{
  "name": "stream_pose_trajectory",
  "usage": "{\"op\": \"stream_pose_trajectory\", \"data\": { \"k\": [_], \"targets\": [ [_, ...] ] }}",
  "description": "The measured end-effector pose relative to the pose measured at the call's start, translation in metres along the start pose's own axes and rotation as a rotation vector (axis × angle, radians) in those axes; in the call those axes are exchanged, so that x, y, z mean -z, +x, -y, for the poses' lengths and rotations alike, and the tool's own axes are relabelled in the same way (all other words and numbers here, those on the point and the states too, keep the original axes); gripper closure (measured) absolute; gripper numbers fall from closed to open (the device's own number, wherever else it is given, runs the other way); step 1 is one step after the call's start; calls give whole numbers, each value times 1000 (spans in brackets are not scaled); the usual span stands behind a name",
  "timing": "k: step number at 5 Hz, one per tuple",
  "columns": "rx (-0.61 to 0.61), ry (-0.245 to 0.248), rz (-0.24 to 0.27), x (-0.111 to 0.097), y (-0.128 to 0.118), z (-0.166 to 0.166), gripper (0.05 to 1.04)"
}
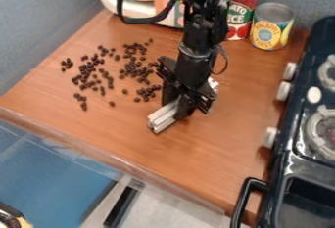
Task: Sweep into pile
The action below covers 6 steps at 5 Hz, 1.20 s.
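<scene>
Mid-desk [196,156]: your gripper [177,106] is closed around a pale bar [163,117], long axis lower left to upper right in view. Dark beans [91,70] lie scattered to its left and upper left; judged: lead with its long side.

At the upper right of the frame, we can read "ATO" on the red can [245,2], above a word ending in "CE". On the yellow-labelled can [272,32] beside it, we make out "PINEAPPLE" in an arc; the word below is too blurred for us.
</scene>
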State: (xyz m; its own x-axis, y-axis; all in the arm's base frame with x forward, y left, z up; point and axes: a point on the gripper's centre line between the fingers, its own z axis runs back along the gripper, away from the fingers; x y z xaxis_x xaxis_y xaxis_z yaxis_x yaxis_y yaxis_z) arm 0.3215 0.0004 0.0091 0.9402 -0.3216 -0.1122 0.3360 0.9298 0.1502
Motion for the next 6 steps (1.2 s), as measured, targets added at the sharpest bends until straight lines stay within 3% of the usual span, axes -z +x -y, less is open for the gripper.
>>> {"op": "stream_pose_trajectory", "data": {
  "k": [1, 3, 4, 6],
  "targets": [
    [32, -7, -41, 5, 1, -28, 705],
    [90, -82, -137, 14, -9, -78, 705],
    [123, -93, -152, 15, -8, -88, 705],
    [60, -96, -139, 20, -7, -123, 705]
  ]
}}
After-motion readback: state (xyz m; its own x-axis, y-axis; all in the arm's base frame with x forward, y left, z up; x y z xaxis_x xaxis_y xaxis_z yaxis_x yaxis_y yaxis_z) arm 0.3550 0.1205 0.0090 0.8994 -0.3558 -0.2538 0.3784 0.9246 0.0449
